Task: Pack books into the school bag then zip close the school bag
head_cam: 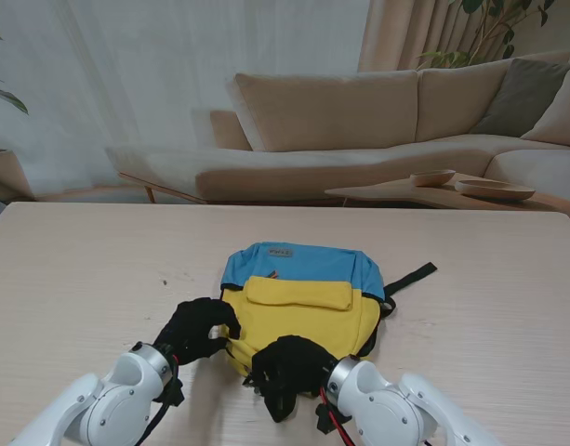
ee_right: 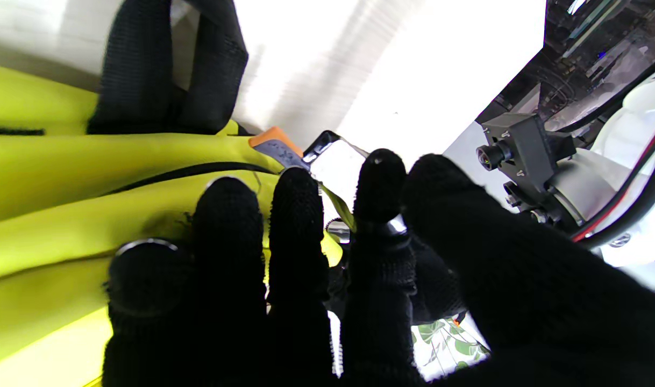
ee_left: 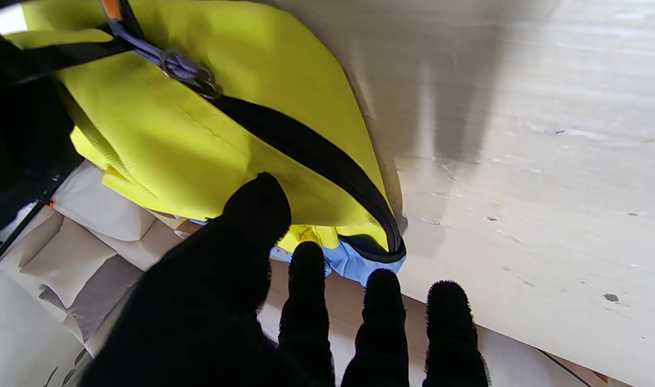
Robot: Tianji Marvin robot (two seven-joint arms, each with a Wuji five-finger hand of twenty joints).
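Observation:
The yellow and blue school bag (head_cam: 298, 299) lies flat on the table, its blue end away from me. My left hand (head_cam: 196, 330) is part open at the bag's near left corner. Its thumb (ee_left: 257, 207) presses the yellow fabric (ee_left: 198, 150) beside the black zip (ee_left: 311, 153), with the fingers in plain view. My right hand (head_cam: 289, 367) rests on the bag's near edge. Its fingers (ee_right: 295, 215) are closed at the orange-grey zipper pull (ee_right: 276, 146). No book shows in any view.
The pale wooden table (head_cam: 80, 279) stretches wide on both sides of the bag. A black strap (head_cam: 410, 277) trails from the bag's right side. Beyond the far edge stand a beige sofa (head_cam: 359, 121) and a low table with wooden bowls (head_cam: 470, 186).

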